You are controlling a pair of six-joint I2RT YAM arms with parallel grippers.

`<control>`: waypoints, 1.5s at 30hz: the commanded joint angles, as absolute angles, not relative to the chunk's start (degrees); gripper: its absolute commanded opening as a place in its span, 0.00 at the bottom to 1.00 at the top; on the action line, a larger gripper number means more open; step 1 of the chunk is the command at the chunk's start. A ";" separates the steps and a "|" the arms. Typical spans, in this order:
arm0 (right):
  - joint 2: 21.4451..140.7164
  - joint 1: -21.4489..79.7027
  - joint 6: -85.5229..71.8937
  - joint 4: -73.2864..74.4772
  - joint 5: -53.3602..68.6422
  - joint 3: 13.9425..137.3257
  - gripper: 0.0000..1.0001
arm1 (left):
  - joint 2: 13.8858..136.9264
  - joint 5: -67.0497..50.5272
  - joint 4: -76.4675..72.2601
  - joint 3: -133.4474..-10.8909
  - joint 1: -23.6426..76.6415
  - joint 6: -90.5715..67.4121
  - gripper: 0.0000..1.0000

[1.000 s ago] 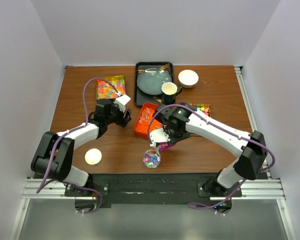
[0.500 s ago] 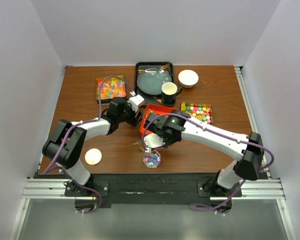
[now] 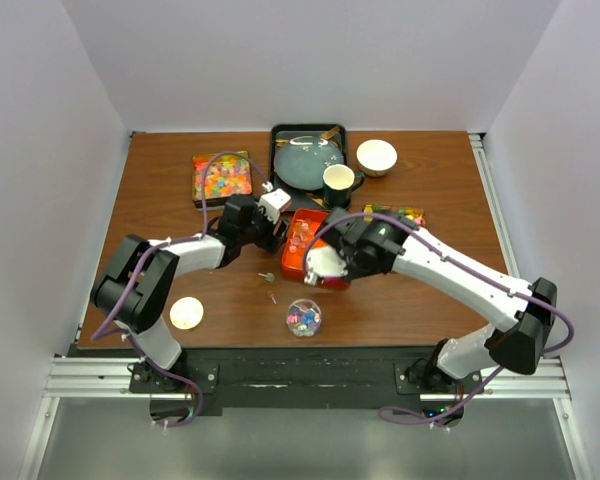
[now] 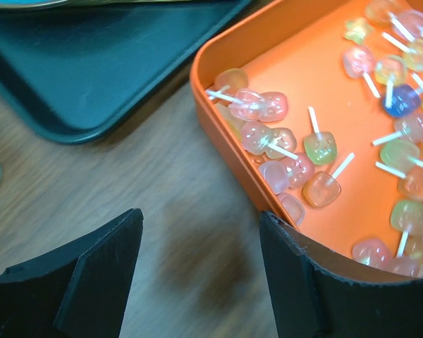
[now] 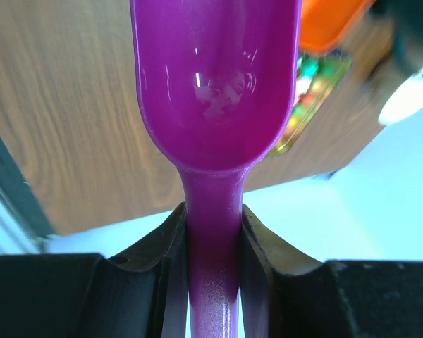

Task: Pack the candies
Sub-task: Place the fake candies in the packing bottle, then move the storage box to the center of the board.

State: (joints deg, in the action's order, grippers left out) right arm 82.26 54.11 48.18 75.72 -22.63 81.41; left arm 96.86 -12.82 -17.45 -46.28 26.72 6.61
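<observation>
The candies lie in five places. Clear-wrapped pieces on sticks [image 4: 317, 144] fill an orange tray [image 3: 292, 262]. Orange-red-yellow gummies [image 3: 223, 177] sit in a flat box at the back left, and pastel lumps [image 3: 402, 213] are in a box partly hidden by the right arm. A small clear jar [image 3: 303, 318] near the front holds a few pieces. Two candies [image 3: 269, 286] lie loose on the table. My left gripper [image 4: 197, 267] is open, its right finger [image 4: 317, 282] against the orange tray's rim [image 4: 225, 151]. My right gripper [image 5: 213, 232] is shut on the handle of an empty purple scoop [image 5: 215, 84], over the tray's near side [image 3: 328, 264].
A dark tray [image 3: 277, 190] with a grey plate and a black mug [image 3: 338, 184] stands behind the orange tray. A white bowl [image 3: 376, 156] sits at the back right. A pale round lid [image 3: 186, 313] lies near the front left.
The right arm has raised the scoop a little near the orange tray. The left gripper has moved right to the tray's left rim. Two loose candies now lie on the table.
</observation>
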 commanded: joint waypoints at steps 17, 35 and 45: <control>82.44 36.47 40.08 69.52 -20.65 86.13 0.00 | 95.11 -9.66 -9.25 -54.92 35.25 2.64 0.87; 88.07 34.28 40.17 68.91 -19.86 90.88 0.00 | 104.23 -13.27 5.18 -74.96 12.04 22.42 0.94; 87.63 34.01 40.25 69.26 -20.04 89.74 0.00 | 111.00 -13.45 3.16 -77.70 11.07 21.79 0.88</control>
